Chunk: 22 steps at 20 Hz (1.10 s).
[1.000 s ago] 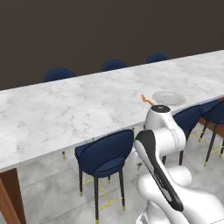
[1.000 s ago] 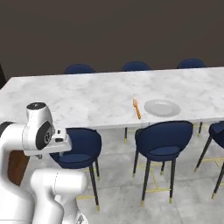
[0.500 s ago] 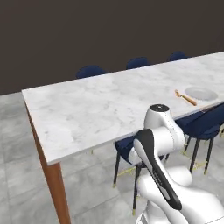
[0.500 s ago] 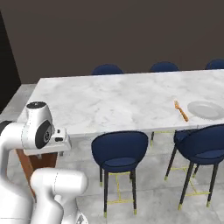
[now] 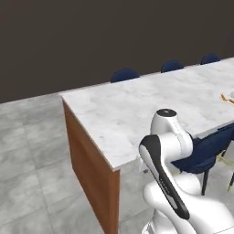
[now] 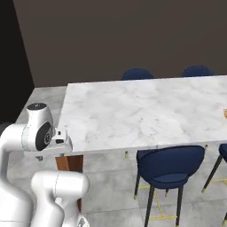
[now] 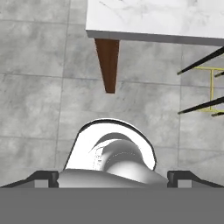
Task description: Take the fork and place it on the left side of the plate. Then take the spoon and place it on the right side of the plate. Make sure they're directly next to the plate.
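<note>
Fork handling first: it looks like a slim stiff sliver, light and probably slippery on stone, so I'd pinch it across the middle of the handle, from above. Right now only a bit of the slim orange fork (image 5: 225,97) peeks in at the far right edge of the long white marble table (image 5: 137,114), well apart from the arm (another orange speck sits at the right edge of the right base view). Tool (image 7: 112,177) points at the grey tiled floor (image 7: 39,105) with its dark fingertips (image 7: 41,177) spread wide, holding nothing.
</note>
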Available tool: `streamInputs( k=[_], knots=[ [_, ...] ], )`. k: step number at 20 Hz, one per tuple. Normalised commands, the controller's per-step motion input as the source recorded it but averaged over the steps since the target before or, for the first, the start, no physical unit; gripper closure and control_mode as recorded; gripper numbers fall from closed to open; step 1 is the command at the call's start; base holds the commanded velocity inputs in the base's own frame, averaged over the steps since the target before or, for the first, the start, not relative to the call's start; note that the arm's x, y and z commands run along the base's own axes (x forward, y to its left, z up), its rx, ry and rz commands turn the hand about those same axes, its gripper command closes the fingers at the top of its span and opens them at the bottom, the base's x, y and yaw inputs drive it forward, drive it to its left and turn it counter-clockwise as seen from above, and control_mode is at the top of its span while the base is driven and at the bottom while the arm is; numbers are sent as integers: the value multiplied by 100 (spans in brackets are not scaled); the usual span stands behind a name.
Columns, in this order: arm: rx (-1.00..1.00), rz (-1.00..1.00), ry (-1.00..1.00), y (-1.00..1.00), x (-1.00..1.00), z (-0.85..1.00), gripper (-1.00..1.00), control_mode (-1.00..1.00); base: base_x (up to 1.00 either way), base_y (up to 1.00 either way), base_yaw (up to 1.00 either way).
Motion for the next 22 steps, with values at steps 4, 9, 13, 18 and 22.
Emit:
streamInputs(
  k=[4,9,13,18,22],
  knots=[
    [0,0,0,0,0,0,-100,100,8,100,-2],
    [0,0,0,0,0,0,-100,100,3,100,-2],
    [0,0,0,0,0,0,-100,100,10,100,-3],
    [0,0,0,0,0,0,-100,100,78,100,-1],
    [0,0,0,0,0,0,-100,100,100,100,-6]
  ],
)
